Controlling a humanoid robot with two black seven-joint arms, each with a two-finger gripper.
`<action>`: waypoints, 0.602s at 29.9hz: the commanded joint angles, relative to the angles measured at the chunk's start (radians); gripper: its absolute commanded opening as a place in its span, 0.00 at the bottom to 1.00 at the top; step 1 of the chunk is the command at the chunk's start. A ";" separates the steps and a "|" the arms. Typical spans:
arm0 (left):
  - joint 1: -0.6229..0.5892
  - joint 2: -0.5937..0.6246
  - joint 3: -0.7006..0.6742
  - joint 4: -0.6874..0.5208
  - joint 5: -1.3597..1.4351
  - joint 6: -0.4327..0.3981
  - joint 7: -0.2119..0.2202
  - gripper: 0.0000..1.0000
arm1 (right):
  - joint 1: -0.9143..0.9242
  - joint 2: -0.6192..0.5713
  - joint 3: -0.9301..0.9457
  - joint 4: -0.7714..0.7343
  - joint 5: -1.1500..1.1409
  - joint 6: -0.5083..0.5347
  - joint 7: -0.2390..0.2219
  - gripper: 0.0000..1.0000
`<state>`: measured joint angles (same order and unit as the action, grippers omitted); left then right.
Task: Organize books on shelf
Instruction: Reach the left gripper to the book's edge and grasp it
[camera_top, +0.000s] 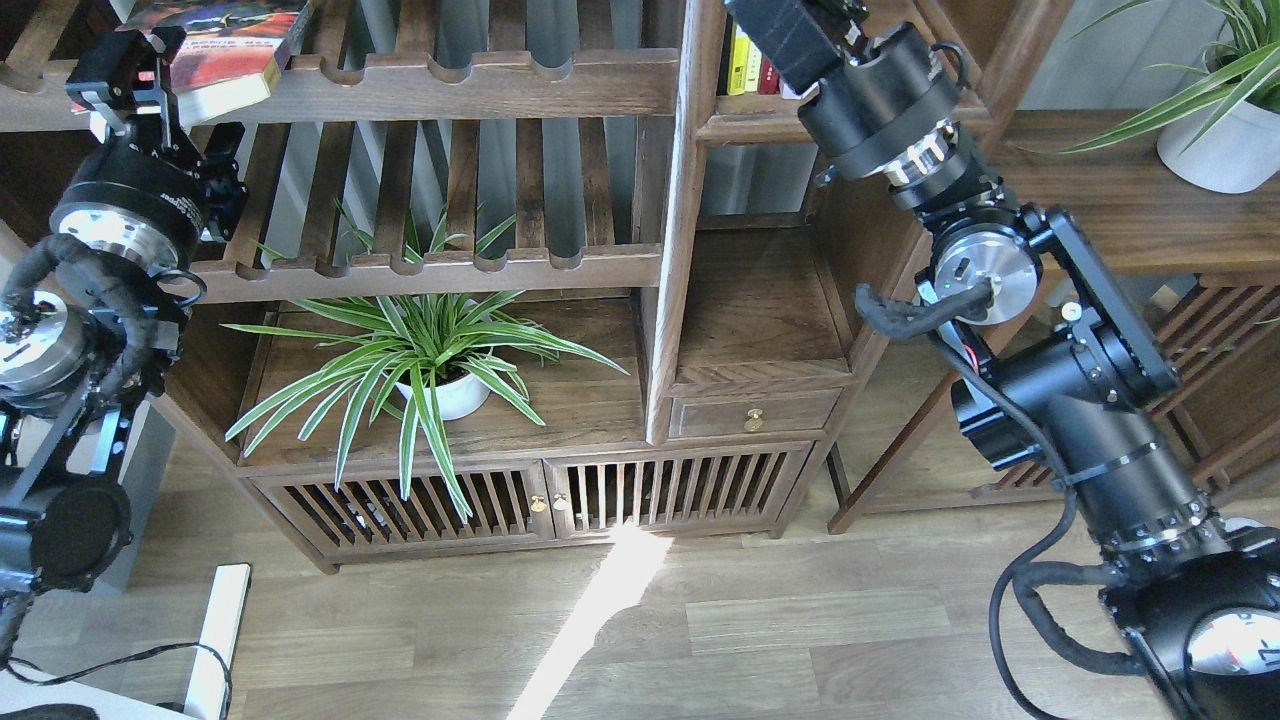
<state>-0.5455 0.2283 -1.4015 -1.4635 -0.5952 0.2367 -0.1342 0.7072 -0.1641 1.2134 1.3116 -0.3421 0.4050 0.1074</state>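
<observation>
Left gripper (135, 85) at red-orange book (215, 45)

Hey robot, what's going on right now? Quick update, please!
Left tool open at red-orange book on slatted rack. Right tool partly in view, up by cubby shelf. Nothing blocking.

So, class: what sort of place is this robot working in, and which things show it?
Probably a living room or study: a dark wooden shelf unit, potted spider plants, books in a cubby, and wood-look flooring.
</observation>
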 joint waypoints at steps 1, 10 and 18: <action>-0.013 -0.001 -0.001 0.014 0.000 0.004 -0.001 0.88 | 0.000 0.002 0.000 0.000 0.000 0.000 0.000 1.00; -0.037 -0.003 0.002 0.043 0.002 0.006 -0.001 0.88 | 0.000 0.000 0.000 0.000 0.000 0.002 0.000 1.00; -0.048 -0.004 0.003 0.058 0.002 0.006 -0.001 0.89 | 0.001 0.000 0.000 0.000 0.000 0.002 0.000 1.00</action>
<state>-0.5919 0.2255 -1.3990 -1.4071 -0.5936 0.2424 -0.1350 0.7072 -0.1636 1.2134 1.3116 -0.3421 0.4063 0.1074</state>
